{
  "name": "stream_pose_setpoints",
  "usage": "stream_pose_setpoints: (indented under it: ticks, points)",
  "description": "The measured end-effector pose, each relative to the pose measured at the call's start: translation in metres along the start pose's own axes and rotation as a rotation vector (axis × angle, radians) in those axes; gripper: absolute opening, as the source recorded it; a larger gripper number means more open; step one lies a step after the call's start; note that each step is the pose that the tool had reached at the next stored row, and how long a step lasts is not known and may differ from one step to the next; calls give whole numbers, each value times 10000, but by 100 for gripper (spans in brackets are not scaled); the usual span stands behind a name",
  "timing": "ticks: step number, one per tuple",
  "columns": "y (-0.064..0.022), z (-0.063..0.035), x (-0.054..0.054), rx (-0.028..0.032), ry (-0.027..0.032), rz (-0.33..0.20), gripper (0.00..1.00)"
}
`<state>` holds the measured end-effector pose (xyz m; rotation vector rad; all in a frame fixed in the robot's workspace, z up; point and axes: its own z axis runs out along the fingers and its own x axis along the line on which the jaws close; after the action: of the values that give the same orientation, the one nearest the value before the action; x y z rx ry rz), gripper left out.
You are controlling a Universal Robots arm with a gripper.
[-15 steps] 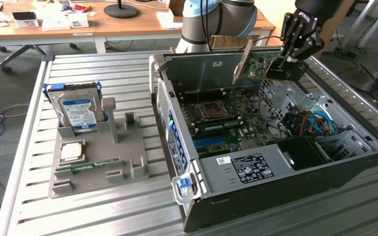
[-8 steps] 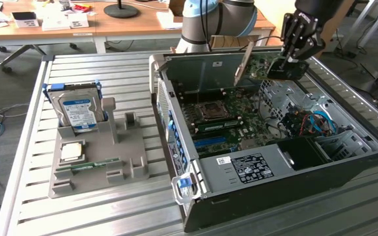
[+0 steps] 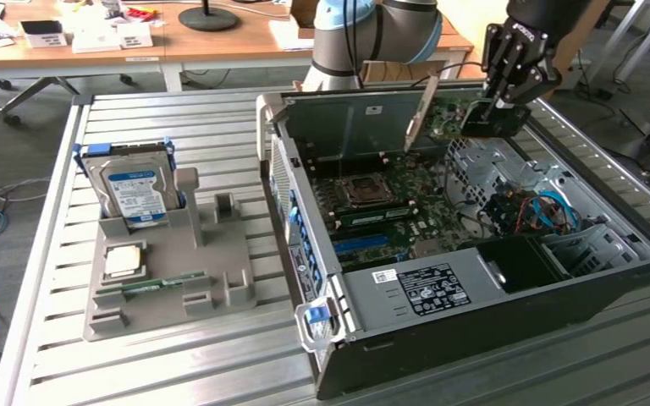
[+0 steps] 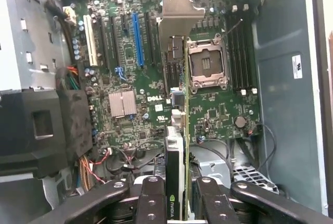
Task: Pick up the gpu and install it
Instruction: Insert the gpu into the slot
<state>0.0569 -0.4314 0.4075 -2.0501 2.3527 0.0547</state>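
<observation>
One gripper [image 3: 506, 101] is seen on the one arm, and one gpu [image 3: 486, 123] is held in it. The card is pinched between the two fingers [image 4: 151, 203], one pressed against each flat face, so the jaws are partly closed around its thickness. In the wrist view the gpu [image 4: 176, 146] is seen edge-on, running straight out from the gripper [image 4: 179, 207], with its one silver bracket [image 4: 179, 13] at the end farthest from the fingers.

One computer case [image 3: 506, 296] is laid open on its side on the slatted metal table [image 3: 65, 364]. The gpu is held over the case's open top, near the end that lies toward the exterior view's upper right, and is not seated in any slot. One motherboard [image 4: 130, 78] is exposed beneath it, bearing one open CPU socket [image 4: 207, 65] and one blue expansion slot [image 4: 137, 39]. In the wrist view the card's edge lies between that blue slot and the socket, just beside the socket and apart from the slot.

At the exterior view's left, well apart from the gripper, one gray holder [image 3: 229, 271] rests on the table. On it are counted one hard drive [image 3: 133, 186] with a blue label, standing upright, one processor chip [image 3: 122, 260] lying flat, and one RAM stick [image 3: 156, 286] lying near the chip.
</observation>
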Motion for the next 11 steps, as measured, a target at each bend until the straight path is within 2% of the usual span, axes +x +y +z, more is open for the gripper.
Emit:
stream_pose_setpoints:
  ticks: [2,6,11]
  points:
    - [1,7,0,1,-11,-146,27]
    - [2,18,1,58,-42,-386,27]
    - [19,28,4,86,-69,-629,27]
